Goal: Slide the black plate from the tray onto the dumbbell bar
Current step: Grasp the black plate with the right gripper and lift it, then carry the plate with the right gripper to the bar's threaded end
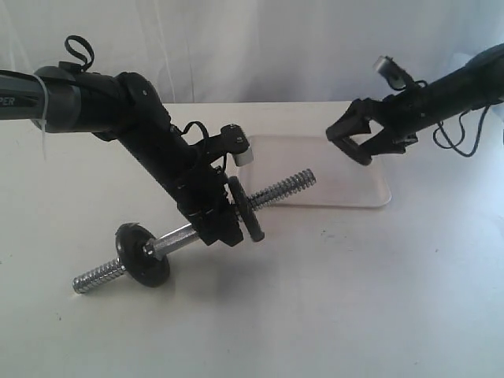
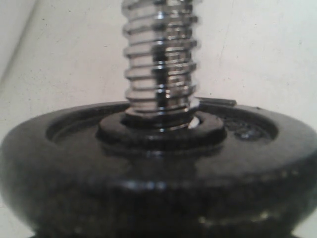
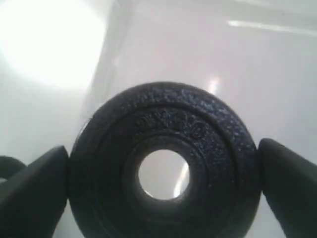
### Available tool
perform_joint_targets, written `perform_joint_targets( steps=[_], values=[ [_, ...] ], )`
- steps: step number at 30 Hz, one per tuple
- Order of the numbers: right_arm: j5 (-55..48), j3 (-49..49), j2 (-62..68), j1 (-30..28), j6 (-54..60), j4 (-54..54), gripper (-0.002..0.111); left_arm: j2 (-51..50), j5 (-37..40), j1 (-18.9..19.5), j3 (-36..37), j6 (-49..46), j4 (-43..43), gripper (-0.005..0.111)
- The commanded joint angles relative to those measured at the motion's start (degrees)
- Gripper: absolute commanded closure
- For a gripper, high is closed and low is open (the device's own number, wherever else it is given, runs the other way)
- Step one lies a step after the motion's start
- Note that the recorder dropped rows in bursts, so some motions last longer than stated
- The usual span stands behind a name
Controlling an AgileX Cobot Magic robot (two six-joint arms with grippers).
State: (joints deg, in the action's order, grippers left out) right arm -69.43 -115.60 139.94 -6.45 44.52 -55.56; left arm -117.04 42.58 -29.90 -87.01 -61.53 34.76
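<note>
Exterior view: the right gripper (image 1: 347, 147) hangs above the far side of the tray (image 1: 346, 187), clamped on the black plate (image 1: 346, 149), which shows edge-on as a dark line across its fingertips. The plate is well apart from the dumbbell bar (image 1: 285, 187), off to the right of the bar's raised threaded end.

The left gripper (image 1: 220, 232) grips the bar's smooth middle and holds it at a slant over the white table (image 1: 354, 307), the near threaded end low and the far end pointing up toward the tray. One black disc (image 1: 246, 206) sits on the bar touching the left gripper on the tray side. A second disc (image 1: 142, 252) sits on the lower stretch of the bar.

The right wrist view shows the plate (image 3: 163, 109) face-on, its open centre hole showing white behind, with a black finger (image 3: 34, 191) pressed against each side of its rim.

The left wrist view shows the mounted disc (image 2: 158, 188) and the coarse chrome thread (image 2: 159, 64) rising from it.
</note>
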Motion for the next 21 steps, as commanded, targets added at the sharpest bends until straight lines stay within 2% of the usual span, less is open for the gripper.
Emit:
perform_joint_targets(
  steps=[1, 11, 21],
  values=[
    [-0.5, 0.4, -1.6, -2.8, 1.3, -9.2, 0.108, 3.8, 0.4, 0.0, -1.0, 0.0, 5.9, 0.107],
    [-0.5, 8.4, -2.9, -4.3, 2.4, -13.9, 0.108, 3.8, 0.0, 0.0, -1.0, 0.0, 5.9, 0.107],
    [-0.5, 21.1, -11.4, -4.4, 6.9, -16.6, 0.108, 3.8, -1.0, 0.0, -1.0, 0.0, 5.9, 0.107]
  ],
)
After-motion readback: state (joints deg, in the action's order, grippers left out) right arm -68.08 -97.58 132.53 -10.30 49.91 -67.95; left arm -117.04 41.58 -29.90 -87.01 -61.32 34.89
